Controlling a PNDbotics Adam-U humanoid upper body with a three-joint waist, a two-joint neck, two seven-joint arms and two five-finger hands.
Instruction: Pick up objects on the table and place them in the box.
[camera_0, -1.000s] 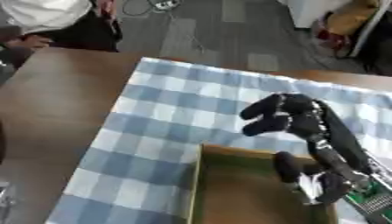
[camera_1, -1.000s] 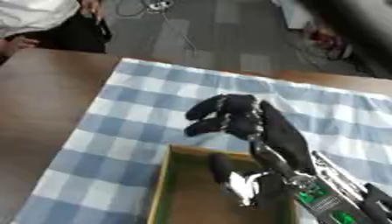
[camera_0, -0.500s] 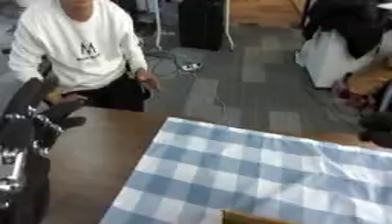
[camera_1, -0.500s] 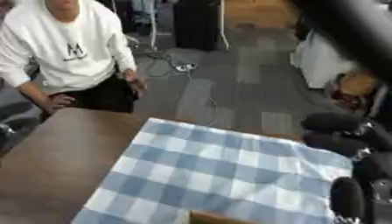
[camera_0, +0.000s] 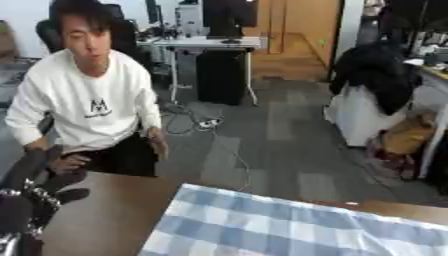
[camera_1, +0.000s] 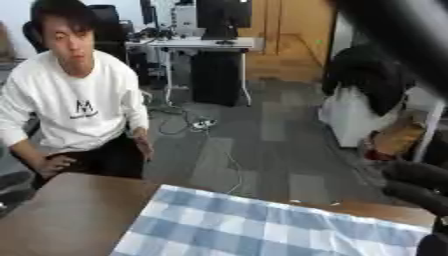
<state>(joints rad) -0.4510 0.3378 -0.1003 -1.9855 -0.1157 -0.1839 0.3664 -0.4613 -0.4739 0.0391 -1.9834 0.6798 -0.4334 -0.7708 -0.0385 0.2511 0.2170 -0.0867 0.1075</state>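
Only checked cloth (camera_0: 297, 227) on brown table (camera_0: 109, 215)

It was an office: a desk (camera_0: 206, 44) stood at the back with a computer tower (camera_0: 220, 77) beneath, cables (camera_0: 203, 122) trailed over grey carpet (camera_0: 289, 145), and an office chair (camera_1: 114, 35) stood beside it.

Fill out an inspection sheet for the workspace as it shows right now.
Surface: brown table, blue-and-white checked cloth over its right part.
Job's things: no box and no objects in view.
Clutter: nothing seen on the table.
Hands: left hand at the lower left edge, fingers open, holding nothing; right hand at the lower right edge, fingers unclear.
Cables: cords and a power strip on the floor.
Surroundings: office floor, desk, seated person beyond the table.
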